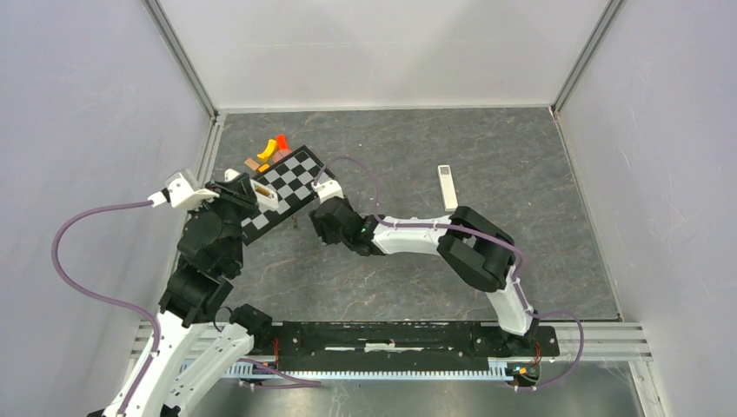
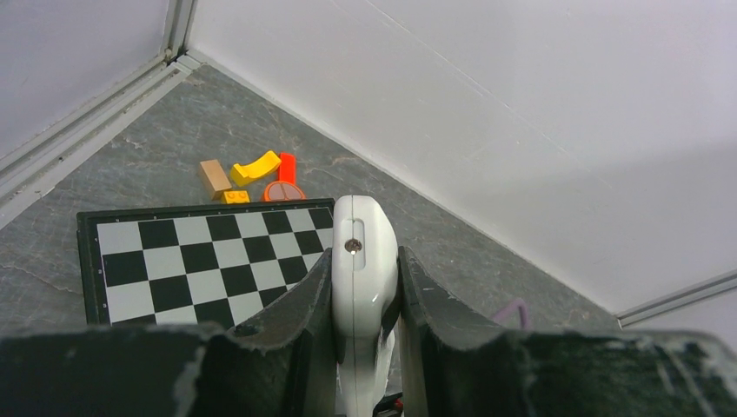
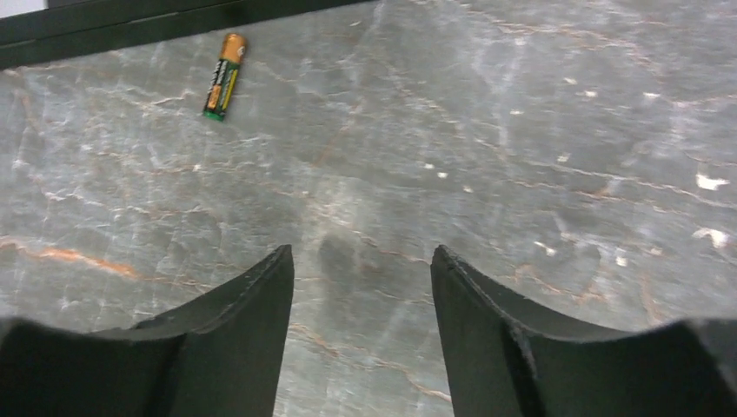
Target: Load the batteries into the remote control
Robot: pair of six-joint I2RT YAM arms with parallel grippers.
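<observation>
— Grey veined counter (image 3: 521, 130) is seen below. The right gripper (image 3: 362, 261) is spread wide, with nothing held. One battery (image 3: 224, 76) is seen lying beyond it, just beside a dark board (image 3: 104, 22).

— The remote control (image 2: 363, 252) is clamped edge-on in the left gripper (image 2: 365, 287). That battery is judged light, rigid, slick and apt to roll. It is best pinched across its middle.

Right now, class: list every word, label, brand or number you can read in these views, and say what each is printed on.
No text is legible.
On the battery: print on its dark wrap, too small and blurred to read.
On the remote control: no print shows.
</observation>
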